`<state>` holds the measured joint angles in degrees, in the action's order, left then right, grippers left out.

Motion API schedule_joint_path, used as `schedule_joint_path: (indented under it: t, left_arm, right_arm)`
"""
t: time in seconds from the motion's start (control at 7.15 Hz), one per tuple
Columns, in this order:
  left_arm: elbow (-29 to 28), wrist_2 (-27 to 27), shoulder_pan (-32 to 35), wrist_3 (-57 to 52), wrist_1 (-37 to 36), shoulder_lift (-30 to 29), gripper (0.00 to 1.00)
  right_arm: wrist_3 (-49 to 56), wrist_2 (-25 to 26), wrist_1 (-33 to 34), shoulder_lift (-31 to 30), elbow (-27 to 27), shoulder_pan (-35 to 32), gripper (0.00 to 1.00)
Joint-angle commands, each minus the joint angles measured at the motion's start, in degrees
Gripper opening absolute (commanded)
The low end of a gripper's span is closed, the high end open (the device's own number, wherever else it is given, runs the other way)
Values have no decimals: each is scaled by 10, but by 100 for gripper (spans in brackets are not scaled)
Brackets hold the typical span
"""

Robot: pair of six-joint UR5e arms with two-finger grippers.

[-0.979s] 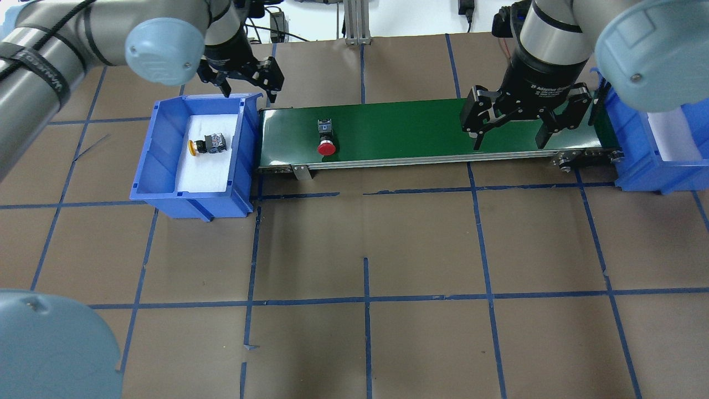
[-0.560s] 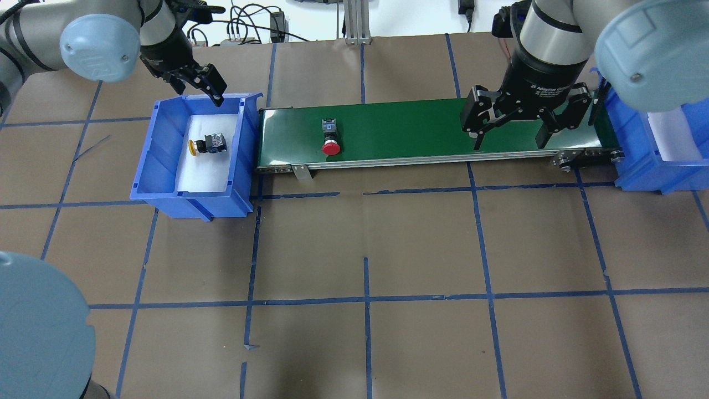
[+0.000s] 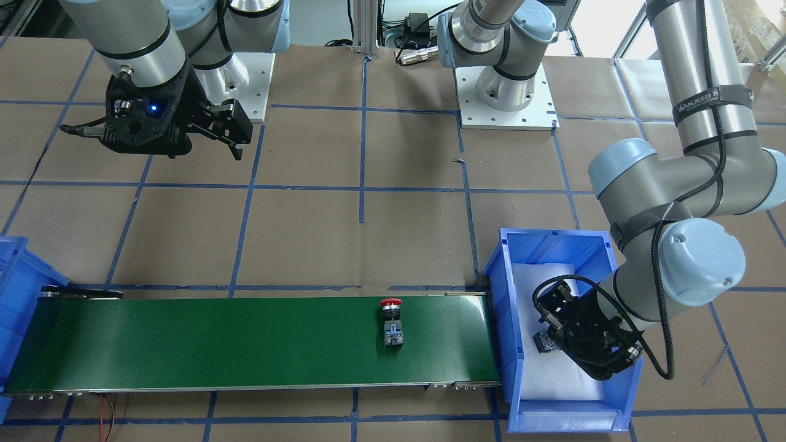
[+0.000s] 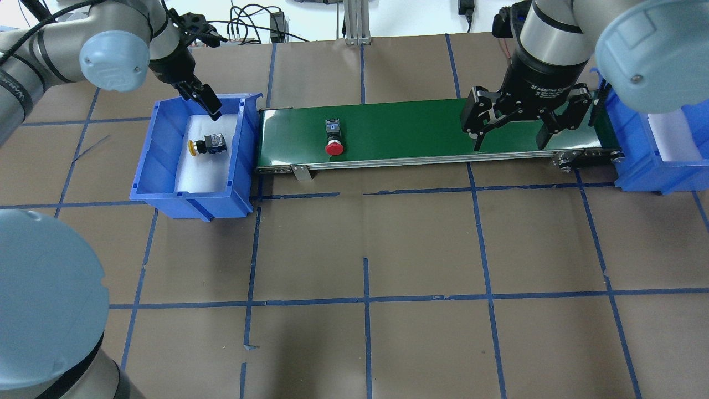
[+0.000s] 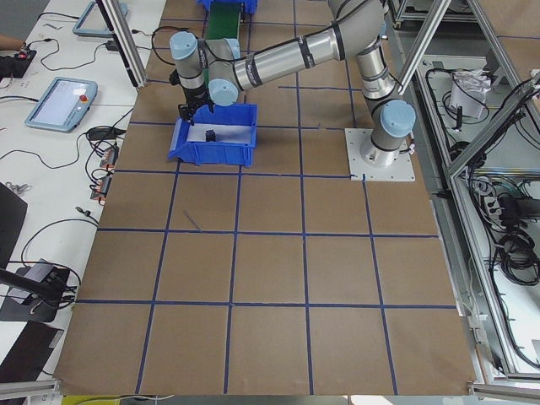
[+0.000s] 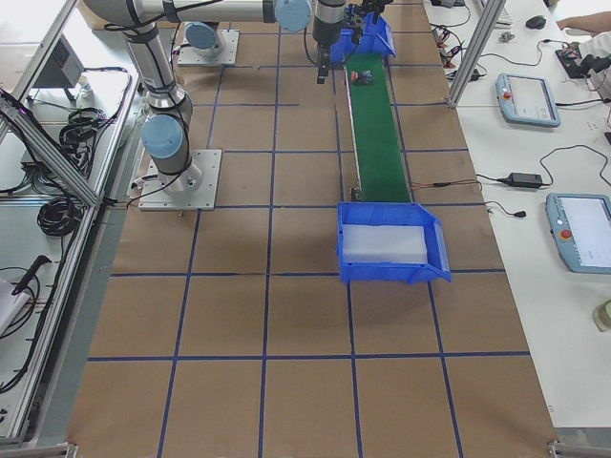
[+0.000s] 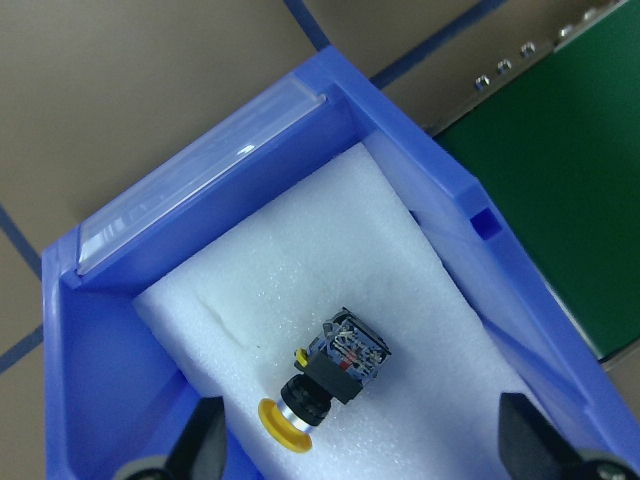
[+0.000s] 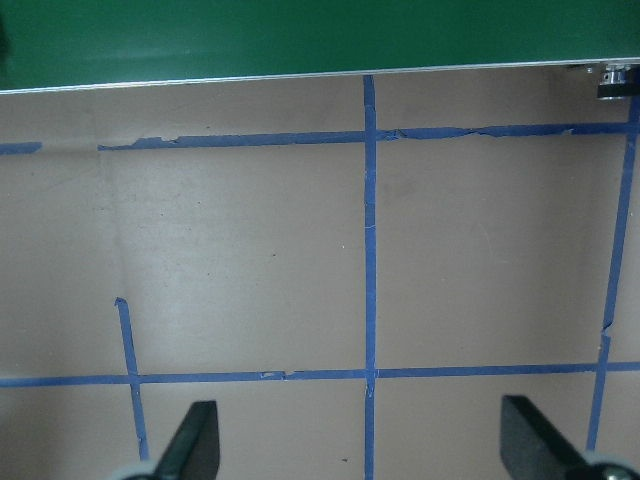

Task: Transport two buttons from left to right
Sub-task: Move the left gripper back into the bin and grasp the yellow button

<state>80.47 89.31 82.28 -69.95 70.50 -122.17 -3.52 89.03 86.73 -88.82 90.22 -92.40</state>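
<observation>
- Looking down from behind the robot, finds the left gripper (image 4: 212, 112) hanging over the far side of the left blue bin (image 4: 246, 149), just short of the yellow button (image 4: 206, 145), which lies on its side on white foam (image 4: 205, 169). Could clip the bin wall on a careless descent and shove the bin.
- In the same view, shows the red button (image 4: 332, 138) lying on the green conveyor belt (image 4: 415, 130) near its left end. Shows the right gripper (image 4: 509, 145) well apart from it near the belt's right end, spread wide and holding nothing. Could knock the button off the edge with a low jaw, or miss it by closing late.
- Facing the robot from across the table, hides the left jaws behind the gripper body and shows a black cable (image 3: 660, 350) looping past the bin's wall. Might snag there on the lift.
- From the table's left end, gives only a dark speck in the bin; cannot tell jaw state there.
- From the right end, places both buttons well apart from the right blue bin (image 6: 391, 272). Leaves the whole delivery undone.
- Through the left wrist camera, confirms fingertips (image 7: 205, 440) wide apart, with the yellow button between and a little ahead. Risks rolling or pivoting the round cap under an off-centre pinch.
- Through the right wrist camera, sees brown paper (image 8: 250, 250) and blue tape (image 8: 368, 250) between parted jaws, with the belt edge at the top. Suggests aim beside the belt, needing correction before any grasp.
</observation>
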Motion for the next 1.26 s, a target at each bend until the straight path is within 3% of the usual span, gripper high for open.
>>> schedule_joint_path:
  t: [0.0, 0.28, 0.42, 0.56, 0.7, 0.84, 0.98, 1.12]
  left_arm:
    - [13, 26, 1, -75, 0, -19, 96]
    - [14, 39, 1, -74, -1, -30, 94]
    - [18, 38, 5, -66, -2, -39, 88]
    - [20, 39, 6, -69, -5, -40, 73]
    - [19, 39, 6, -69, -10, -40, 47]
    - [12, 39, 6, -69, -10, -40, 29]
    - [12, 34, 3, -58, -10, -29, 20]
    - [7, 33, 2, -7, -10, -11, 20]
  right_arm:
    - [1, 1, -1, 1, 0, 0, 100]
    - [0, 1, -1, 0, 0, 0, 100]
    - [0, 1, -2, 1, 0, 0, 100]
    - [0, 1, -2, 1, 0, 0, 100]
    - [1, 1, -2, 1, 0, 1, 100]
    - [1, 1, -2, 0, 0, 0, 100]
    - [2, 1, -2, 1, 0, 0, 100]
    - [1, 1, -2, 1, 0, 0, 100]
